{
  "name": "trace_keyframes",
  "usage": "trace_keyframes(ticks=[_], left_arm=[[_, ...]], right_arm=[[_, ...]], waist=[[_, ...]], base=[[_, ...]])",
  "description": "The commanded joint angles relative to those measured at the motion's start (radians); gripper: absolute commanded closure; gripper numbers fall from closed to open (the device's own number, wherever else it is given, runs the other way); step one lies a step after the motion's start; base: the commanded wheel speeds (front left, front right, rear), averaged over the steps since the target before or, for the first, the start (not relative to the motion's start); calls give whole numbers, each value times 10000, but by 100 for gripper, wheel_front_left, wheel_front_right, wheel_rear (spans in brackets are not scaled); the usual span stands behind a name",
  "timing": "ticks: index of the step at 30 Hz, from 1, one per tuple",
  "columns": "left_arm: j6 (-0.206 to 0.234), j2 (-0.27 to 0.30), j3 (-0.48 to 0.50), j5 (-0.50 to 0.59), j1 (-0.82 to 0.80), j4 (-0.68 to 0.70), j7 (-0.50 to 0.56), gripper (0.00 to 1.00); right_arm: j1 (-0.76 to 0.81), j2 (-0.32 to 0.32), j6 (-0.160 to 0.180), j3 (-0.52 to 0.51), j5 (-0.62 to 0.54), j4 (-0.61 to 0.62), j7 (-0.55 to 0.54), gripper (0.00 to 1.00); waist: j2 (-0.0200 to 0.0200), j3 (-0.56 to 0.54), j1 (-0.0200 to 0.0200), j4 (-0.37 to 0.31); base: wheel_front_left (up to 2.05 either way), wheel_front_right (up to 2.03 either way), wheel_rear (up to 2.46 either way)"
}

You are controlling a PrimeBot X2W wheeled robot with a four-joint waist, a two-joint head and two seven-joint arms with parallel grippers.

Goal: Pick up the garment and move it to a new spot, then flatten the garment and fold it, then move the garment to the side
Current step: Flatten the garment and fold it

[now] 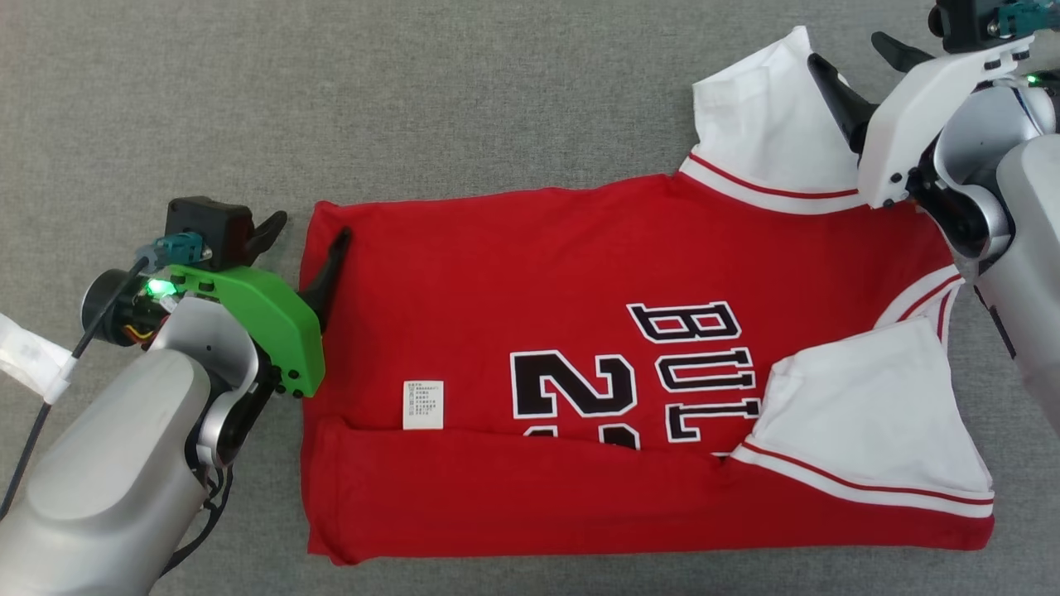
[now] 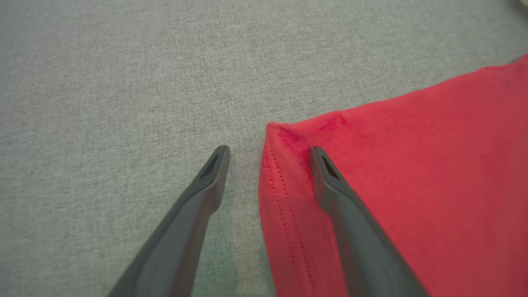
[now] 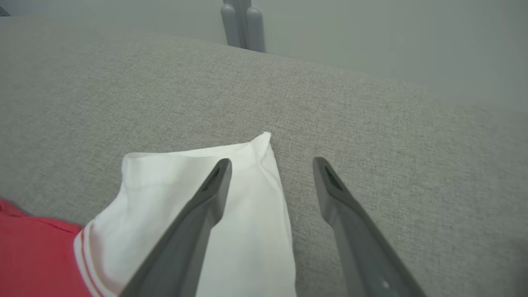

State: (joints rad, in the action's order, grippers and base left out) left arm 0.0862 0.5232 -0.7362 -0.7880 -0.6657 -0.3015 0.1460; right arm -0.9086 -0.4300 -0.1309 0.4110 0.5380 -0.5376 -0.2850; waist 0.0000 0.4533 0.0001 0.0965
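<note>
Lower-left, the green-shelled left gripper (image 1: 312, 228), jaws wide, straddles the hem corner of the red jersey T-shirt with white sleeves (image 1: 497, 290), stretched sideways across grey woven cloth (image 1: 414, 99); right gripper (image 1: 849, 48), equally wide, straddles the far sleeve (image 1: 770, 116) edge.

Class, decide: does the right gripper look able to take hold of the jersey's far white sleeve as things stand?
Probably yes. The right gripper stands open, one finger over the far white sleeve and the other over bare grey cloth, straddling the sleeve's edge; nothing lies between.
</note>
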Motion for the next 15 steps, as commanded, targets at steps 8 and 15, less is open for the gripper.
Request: trace_keyframes(ticks=[8, 15], left_arm=[[-355, -358, -201, 204, -559, -417, -114, 0], [-586, -510, -322, 86, -656, -796, -86, 0]], right_arm=[[-1152, 22, 3, 807, 255, -1407, -171, 0], [-1465, 7, 3, 1243, 471, -2057, -2, 54]], waist=[[0, 524, -1, 462], [0, 511, -1, 438]], base=[[0, 0, 0], [0, 0, 0]])
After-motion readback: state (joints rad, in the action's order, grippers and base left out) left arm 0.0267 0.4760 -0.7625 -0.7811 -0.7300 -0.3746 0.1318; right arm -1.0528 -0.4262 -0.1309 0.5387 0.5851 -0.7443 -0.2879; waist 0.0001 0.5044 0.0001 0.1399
